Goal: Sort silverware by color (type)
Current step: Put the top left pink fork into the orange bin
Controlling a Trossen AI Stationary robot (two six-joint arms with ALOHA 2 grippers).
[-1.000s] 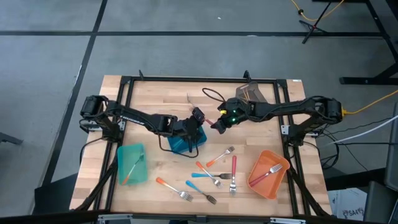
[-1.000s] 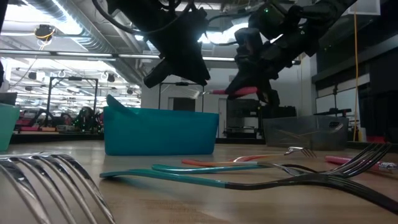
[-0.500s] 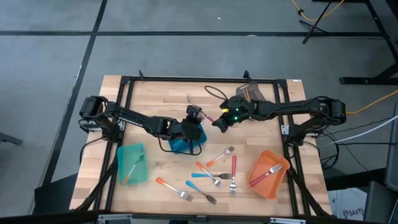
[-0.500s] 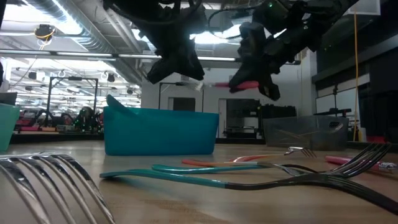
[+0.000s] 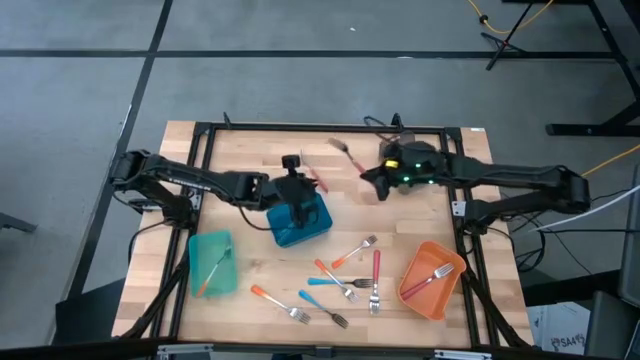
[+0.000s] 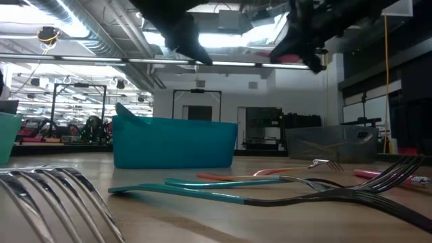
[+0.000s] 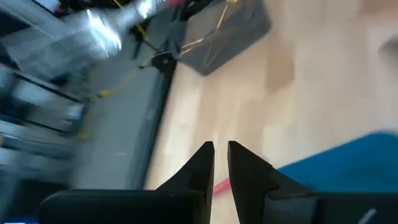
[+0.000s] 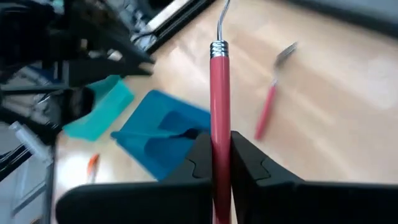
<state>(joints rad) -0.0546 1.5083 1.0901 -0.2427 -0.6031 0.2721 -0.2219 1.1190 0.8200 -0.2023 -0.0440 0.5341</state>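
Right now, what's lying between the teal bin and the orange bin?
In the high view, loose forks lie between the teal bin and the orange bin, with orange, blue and red handles.

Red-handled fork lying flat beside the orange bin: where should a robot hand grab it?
Probably best to grip the red-handled fork at the middle of its handle, coming straight down from above and closing across it. It lies flat, its handle straight and clear, while its tines sit close to a blue-handled fork.
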